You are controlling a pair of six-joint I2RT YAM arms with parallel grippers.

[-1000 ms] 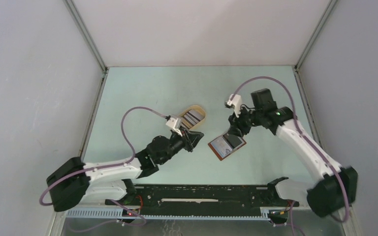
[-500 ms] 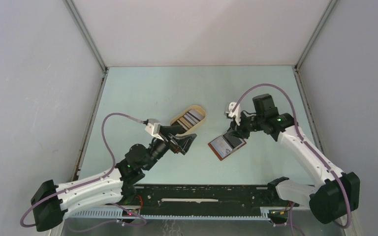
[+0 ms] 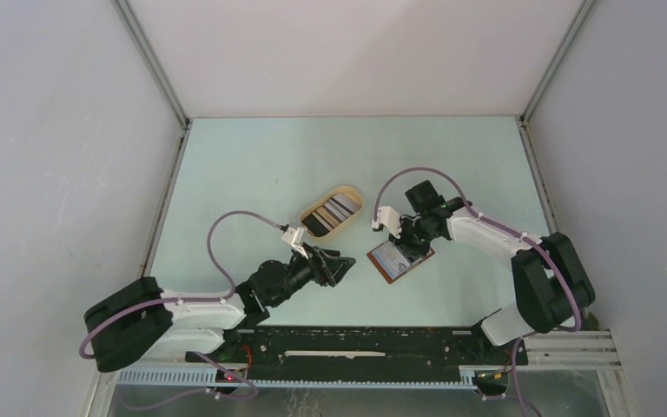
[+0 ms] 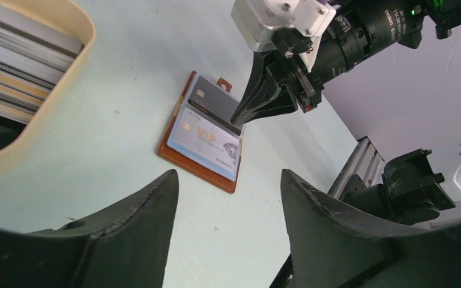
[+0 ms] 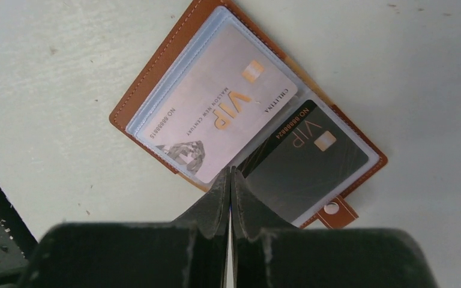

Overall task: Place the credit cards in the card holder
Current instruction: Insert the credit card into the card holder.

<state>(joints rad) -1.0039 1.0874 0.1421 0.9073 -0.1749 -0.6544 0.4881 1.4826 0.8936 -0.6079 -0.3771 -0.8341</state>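
The card holder (image 3: 398, 259) lies open on the table, brown leather with a snap tab (image 5: 335, 210). A silver VIP card (image 5: 216, 114) sits in one pocket and a black VIP card (image 5: 306, 162) in the other. My right gripper (image 5: 230, 174) is shut, its tips down on the holder's middle fold; it also shows in the top view (image 3: 408, 248) and the left wrist view (image 4: 238, 123). My left gripper (image 4: 228, 180) is open and empty, raised well over the table just left of the holder (image 4: 204, 141), as the top view (image 3: 340, 268) shows. Several more credit cards (image 4: 12, 66) lie in the tray.
An oval tan tray (image 3: 347, 192) with stacked cards stands behind and left of the holder; its rim shows in the left wrist view (image 4: 83, 33). The black base rail (image 3: 356, 343) runs along the near edge. Grey walls enclose the table.
My left gripper has moved slightly nearer, ending close to the holder's left side. My right arm has folded in while its gripper has shut over the holder.
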